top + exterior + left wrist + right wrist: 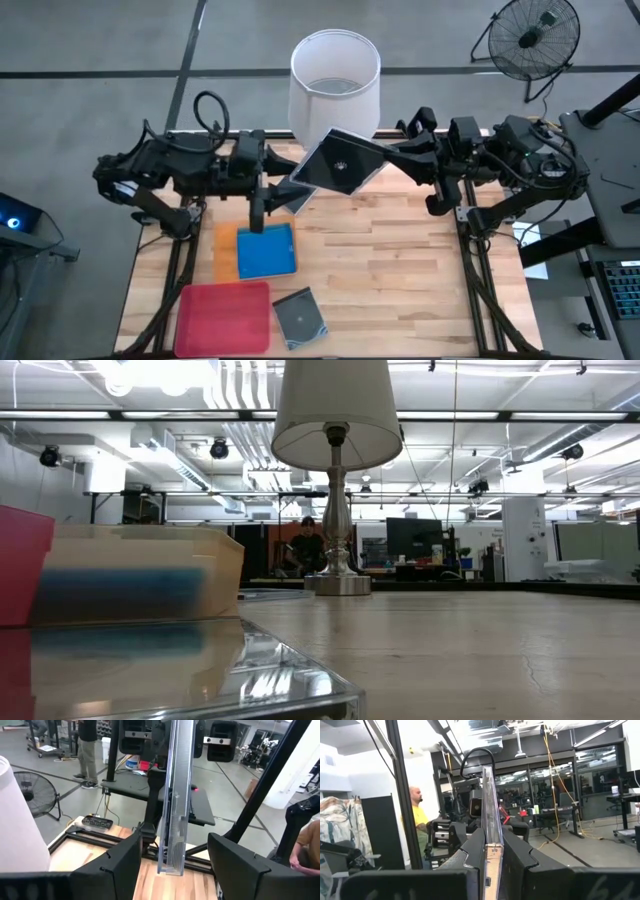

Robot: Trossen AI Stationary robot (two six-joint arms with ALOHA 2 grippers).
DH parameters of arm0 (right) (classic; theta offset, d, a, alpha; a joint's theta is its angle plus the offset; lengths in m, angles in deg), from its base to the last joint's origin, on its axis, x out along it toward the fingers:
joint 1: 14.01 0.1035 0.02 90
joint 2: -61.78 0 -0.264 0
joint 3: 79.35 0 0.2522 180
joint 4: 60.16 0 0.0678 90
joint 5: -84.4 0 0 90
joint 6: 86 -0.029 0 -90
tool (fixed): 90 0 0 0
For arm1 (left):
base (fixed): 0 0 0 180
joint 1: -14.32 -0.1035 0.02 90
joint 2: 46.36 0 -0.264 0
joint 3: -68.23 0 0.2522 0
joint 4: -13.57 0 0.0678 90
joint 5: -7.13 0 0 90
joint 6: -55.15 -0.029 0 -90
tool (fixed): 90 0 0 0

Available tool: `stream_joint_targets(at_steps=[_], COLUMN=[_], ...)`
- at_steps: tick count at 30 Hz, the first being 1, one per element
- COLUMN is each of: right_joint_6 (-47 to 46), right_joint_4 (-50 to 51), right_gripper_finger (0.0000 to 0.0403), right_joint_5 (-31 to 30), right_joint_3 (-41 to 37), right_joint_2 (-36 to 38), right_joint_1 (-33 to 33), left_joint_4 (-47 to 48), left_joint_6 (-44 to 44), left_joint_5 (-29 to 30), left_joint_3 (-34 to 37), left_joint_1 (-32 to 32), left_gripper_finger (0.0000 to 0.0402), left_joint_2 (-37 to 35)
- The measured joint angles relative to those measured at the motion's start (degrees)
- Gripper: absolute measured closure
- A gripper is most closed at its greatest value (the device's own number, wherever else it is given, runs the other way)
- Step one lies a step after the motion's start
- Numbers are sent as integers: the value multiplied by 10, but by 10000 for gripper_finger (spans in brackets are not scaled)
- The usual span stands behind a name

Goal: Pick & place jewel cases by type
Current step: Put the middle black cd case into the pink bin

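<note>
Two arms met above the far middle of the bench (pixel 400 270), in front of the white lamp shade (pixel 335 75). The right hand (pixel 372 152) was pinched narrow on one edge of a dark grey-transparent jewel case (pixel 340 163), holding it in the air, tilted, with its round disc showing from above. In the right wrist view that case (pixel 487 815) stood edge-on between the two dark fingers (pixel 470 852). The left hand (pixel 172 862) stood wide, its fingers either side of the same case (pixel 177 795) without clearly touching it; whether they touched could not be told. On the near left of the bench, a solid blue jewel case (pixel 266 251) lay on the orange tray (pixel 225 250). Just nearer, the magenta-pink tray (pixel 225 317) lay, and beside it another dark grey-transparent jewel case (pixel 301 317) rested flat on the wood. A person in a yellow top (pixel 417 815) was beyond the bench.
</note>
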Motion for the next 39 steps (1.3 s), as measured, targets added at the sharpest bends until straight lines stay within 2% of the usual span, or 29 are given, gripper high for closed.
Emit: stream_joint_targets(at_steps=[7, 11, 22, 39], right_joint_6=[-3, -3, -7, -11], right_joint_4=[0, 0, 0, 0], right_gripper_finger=[369, 369, 369, 363], right_joint_5=[9, 10, 10, 11], right_joint_3=[0, 0, 0, 0], right_joint_2=[0, -2, -3, -3], right_joint_1=[0, 0, 0, 0], left_joint_4=[-1, -1, 0, -4], left_joint_6=[12, 19, 16, 13], left_joint_5=[0, -1, -4, -14], left_joint_3=[0, 0, 0, 1], left_joint_1=[-3, -3, -4, -4], left_gripper_finger=[202, 228, 386, 392], left_joint_2=[2, 2, 3, 3])
